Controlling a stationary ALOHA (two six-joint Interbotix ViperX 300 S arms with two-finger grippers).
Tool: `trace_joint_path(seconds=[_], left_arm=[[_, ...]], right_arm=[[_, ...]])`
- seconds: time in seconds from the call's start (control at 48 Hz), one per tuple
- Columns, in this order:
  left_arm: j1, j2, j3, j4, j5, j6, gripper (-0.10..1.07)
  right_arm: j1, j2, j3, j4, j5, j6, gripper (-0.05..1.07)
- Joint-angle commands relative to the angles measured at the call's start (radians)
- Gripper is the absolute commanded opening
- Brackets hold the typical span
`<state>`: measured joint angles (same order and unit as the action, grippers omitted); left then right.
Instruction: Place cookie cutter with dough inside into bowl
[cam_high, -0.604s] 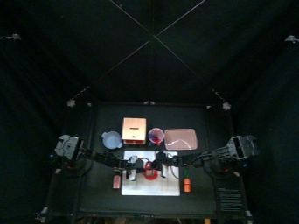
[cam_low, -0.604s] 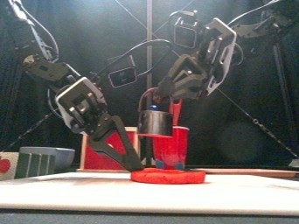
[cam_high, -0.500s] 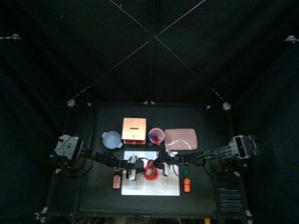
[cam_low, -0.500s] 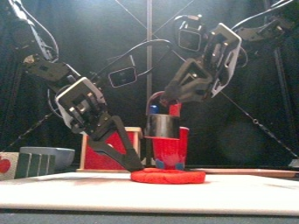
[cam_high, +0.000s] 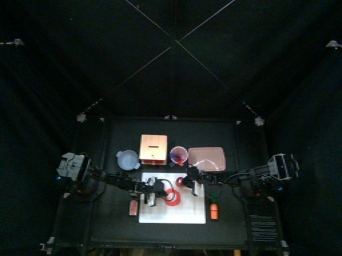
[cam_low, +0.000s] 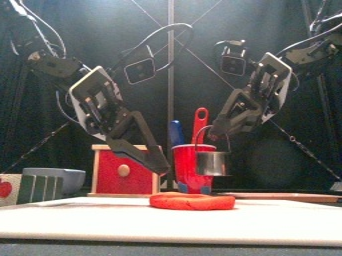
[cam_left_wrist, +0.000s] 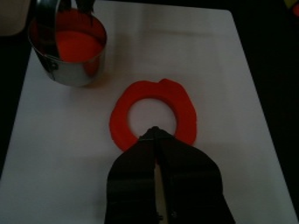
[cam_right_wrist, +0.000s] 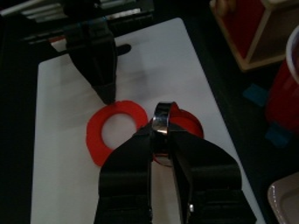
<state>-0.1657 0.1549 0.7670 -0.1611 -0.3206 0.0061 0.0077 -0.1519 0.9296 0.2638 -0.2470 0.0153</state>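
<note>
Left wrist view: one dough ring (cam_left_wrist: 152, 110), one cutter (cam_left_wrist: 68, 54) in right jaws; left jaws closed.

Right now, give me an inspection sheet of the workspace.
Surface: white mat on the black table.
Job's things: dough ring flat on the mat; cutter lifted, dough plug inside; bowl behind the mat.
Clutter: red cup, box, orange bars.
Grippers: left gripper shut, tips at the ring's edge; right gripper shut on the cutter.
Cables: loops above the arms.
Surroundings: black curtains.
</note>
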Motion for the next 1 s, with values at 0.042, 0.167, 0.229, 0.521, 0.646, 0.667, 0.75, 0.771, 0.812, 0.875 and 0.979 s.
trace_joint_path(seconds=[0.042, 0.167, 0.229, 0.521, 0.646, 0.667, 0.75, 0.771, 0.812, 0.875, 0.979], left_arm=[[0.002, -0.032, -0.015, 0.009, -0.005, 0.002, 0.32], [0.003, -0.035, -0.006, 0.009, -0.005, 0.0, 0.32], [0.003, -0.037, 0.006, 0.009, -0.005, -0.002, 0.32], [0.008, -0.069, 0.074, 0.002, -0.005, -0.006, 0.34], [0.017, -0.08, 0.091, -0.014, -0.005, -0.006, 0.38], [0.018, -0.08, 0.092, -0.015, -0.005, -0.005, 0.39], [0.028, -0.078, 0.097, -0.017, -0.005, -0.006, 0.43], [0.028, -0.078, 0.097, -0.017, -0.005, -0.006, 0.44], [0.029, -0.077, 0.097, -0.017, -0.005, -0.005, 0.45], [0.032, -0.075, 0.095, -0.017, -0.005, -0.005, 0.48], [0.035, -0.075, 0.097, -0.017, -0.005, -0.005, 0.49]], right_arm=[[-0.008, 0.008, 0.0, 0.008, -0.003, 0.0, 0.45], [-0.008, 0.028, 0.005, 0.015, -0.003, 0.0, 0.45], [-0.008, 0.034, 0.006, 0.015, -0.003, 0.0, 0.45], [-0.006, 0.037, 0.009, 0.015, 0.023, 0.002, 0.47], [-0.006, 0.037, 0.003, 0.015, 0.041, 0.002, 0.48], [-0.006, 0.037, 0.003, 0.015, 0.043, 0.002, 0.49], [-0.006, 0.037, 0.003, 0.015, 0.044, 0.002, 0.52], [-0.008, 0.037, 0.003, 0.015, 0.044, 0.002, 0.54], [-0.008, 0.037, 0.003, 0.015, 0.044, 0.003, 0.56], [-0.008, 0.037, 0.005, 0.018, 0.048, 0.003, 0.61], [-0.014, 0.032, 0.008, 0.029, 0.058, 0.003, 0.69]])
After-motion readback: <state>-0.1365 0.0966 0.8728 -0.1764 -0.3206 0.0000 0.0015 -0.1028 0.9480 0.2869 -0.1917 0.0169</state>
